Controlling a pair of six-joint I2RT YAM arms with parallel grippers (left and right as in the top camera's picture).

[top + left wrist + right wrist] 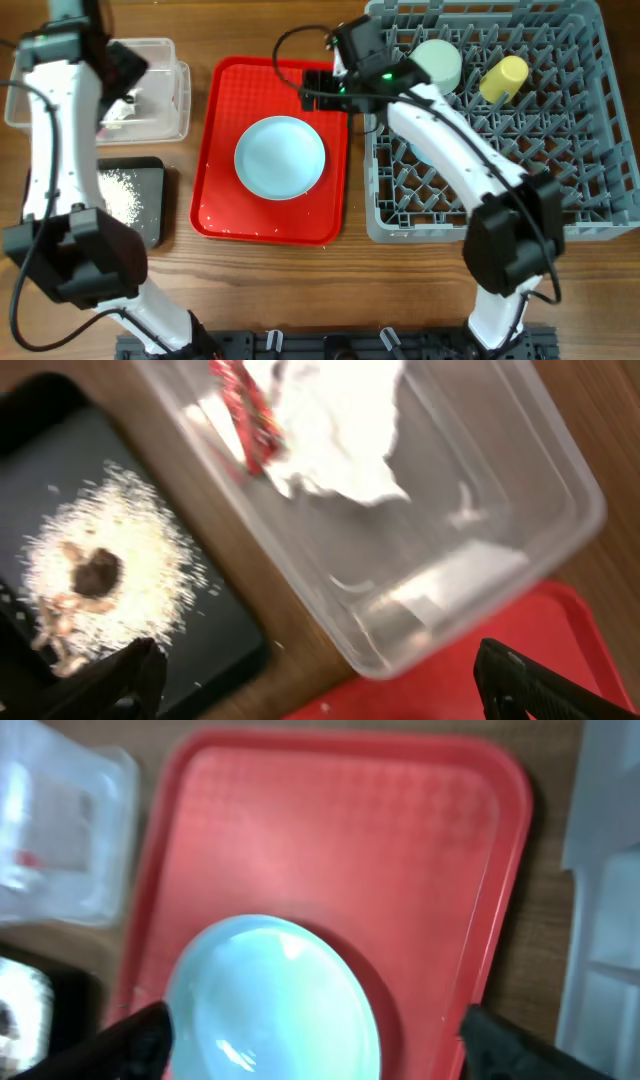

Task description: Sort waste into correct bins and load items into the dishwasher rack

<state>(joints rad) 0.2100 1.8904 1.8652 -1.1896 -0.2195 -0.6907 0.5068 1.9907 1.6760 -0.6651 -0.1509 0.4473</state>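
Observation:
A pale blue plate (280,157) (280,1010) lies on the flat red serving tray (222,150) (340,840). My right gripper (318,92) (325,1045) hangs open above the tray's far right part, one finger by the plate's left rim and the other over the tray's right edge. The clear tub (165,110) (480,520) holds a crumpled white napkin (330,430) and a red wrapper (245,410). My left gripper (135,75) (320,690) hovers open and empty over the tub. The black tray (150,190) (200,630) carries brown scraps (95,575) and white crumbs. In the grey rack (600,200) sit a pale green bowl (437,65) and a yellow cup (503,78).
The rack's wall (605,870) stands close to the right of the red tray. My right arm (450,150) reaches across the rack's left half. The tub and the black tray lie side by side at the table's left.

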